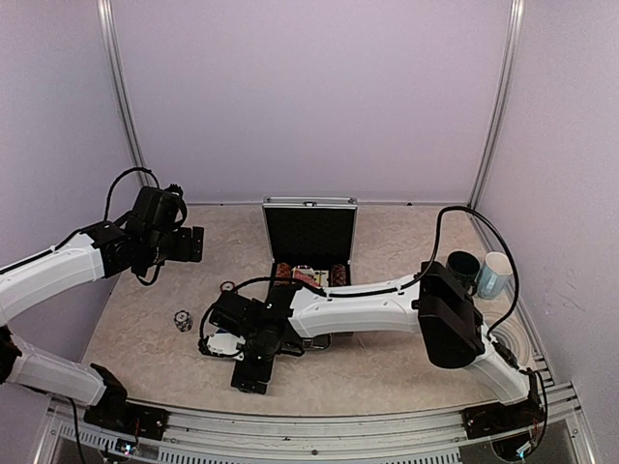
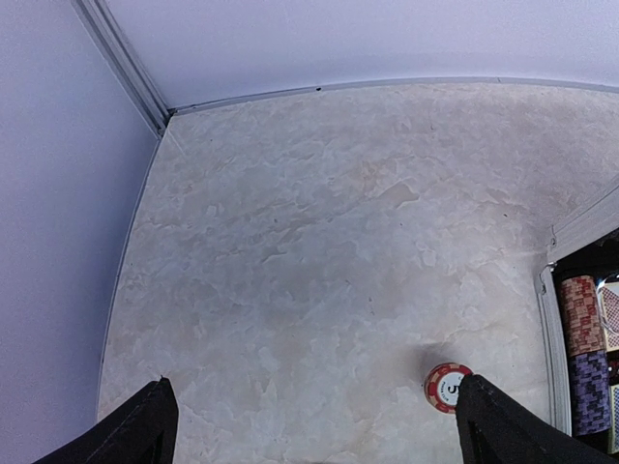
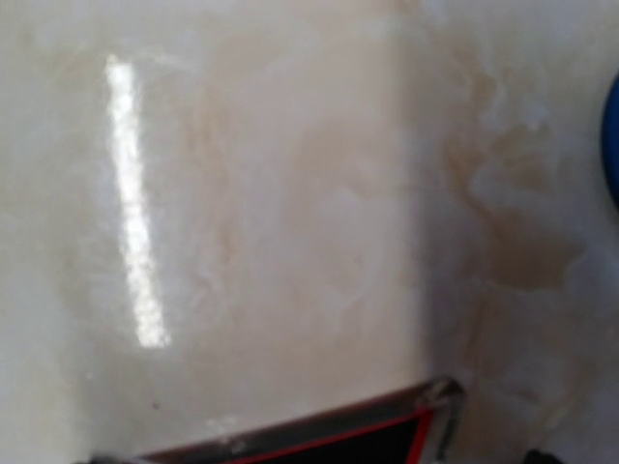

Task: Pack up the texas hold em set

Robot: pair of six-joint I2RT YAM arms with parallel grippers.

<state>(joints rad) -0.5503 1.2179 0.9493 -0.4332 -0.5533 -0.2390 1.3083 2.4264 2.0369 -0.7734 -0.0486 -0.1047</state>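
At the table's back-centre we see the silver case [image 1: 309, 232] open, lid upright, with chips [image 1: 283, 275] in its tray, loose chips [image 2: 447, 387] lying to its left, the right gripper [image 1: 247, 353] low in front, fingers spread wide, any hold indiscernible, and the left gripper [image 2: 314, 430] raised, fully open, empty.

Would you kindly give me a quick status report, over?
Left gripper open, raised. Right gripper open, low near case. Case lid up; red chip loose outside. Mugs far right, clear of grippers.
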